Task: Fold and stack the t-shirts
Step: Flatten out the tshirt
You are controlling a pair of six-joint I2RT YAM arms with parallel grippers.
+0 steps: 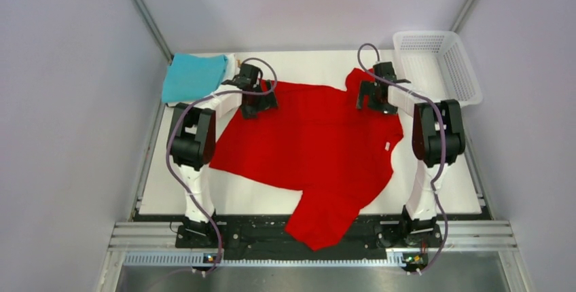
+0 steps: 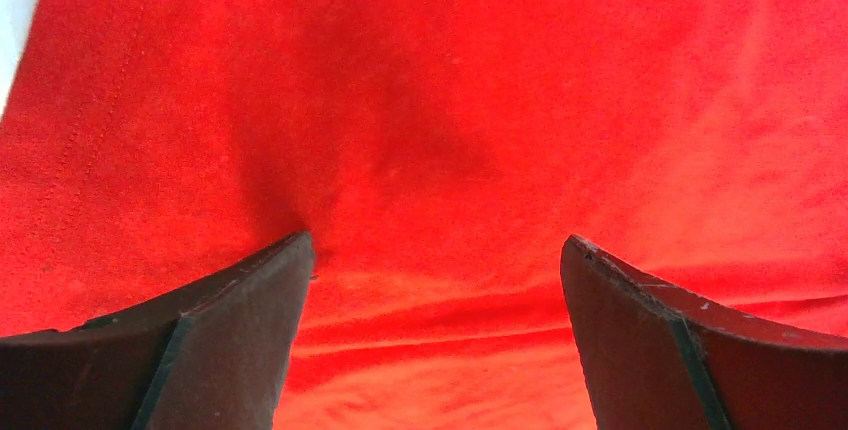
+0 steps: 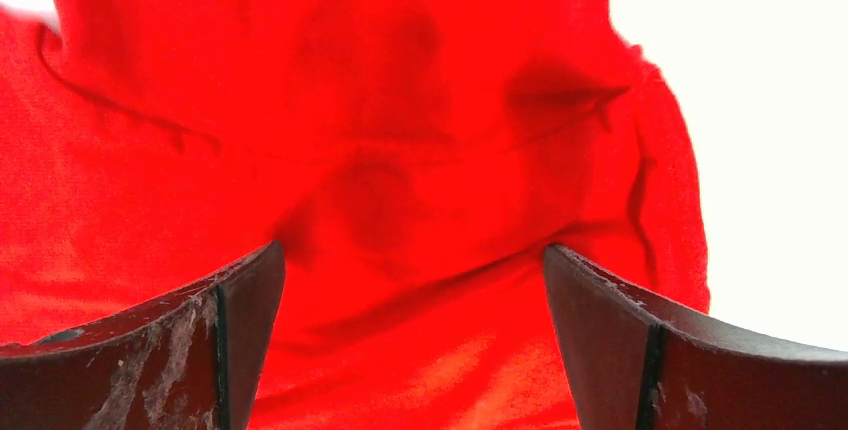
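A bright red t-shirt (image 1: 312,149) lies spread over the white table, one sleeve hanging over the near edge. My left gripper (image 1: 257,104) is open over the shirt's far left corner; the left wrist view shows red cloth (image 2: 440,130) between its wide-apart fingers (image 2: 230,340). My right gripper (image 1: 375,100) is open over the shirt's far right sleeve; the right wrist view shows bunched red cloth (image 3: 400,150) between its fingers (image 3: 640,350). A folded teal t-shirt (image 1: 192,77) lies at the far left corner. The white shirt shows under the teal one, with a bit of yellow-orange beside it; the dark shirt is out of view.
A white plastic mesh basket (image 1: 438,64) stands at the far right corner. Grey walls enclose the table on the left, back and right. A metal rail (image 1: 312,236) runs along the near edge by the arm bases.
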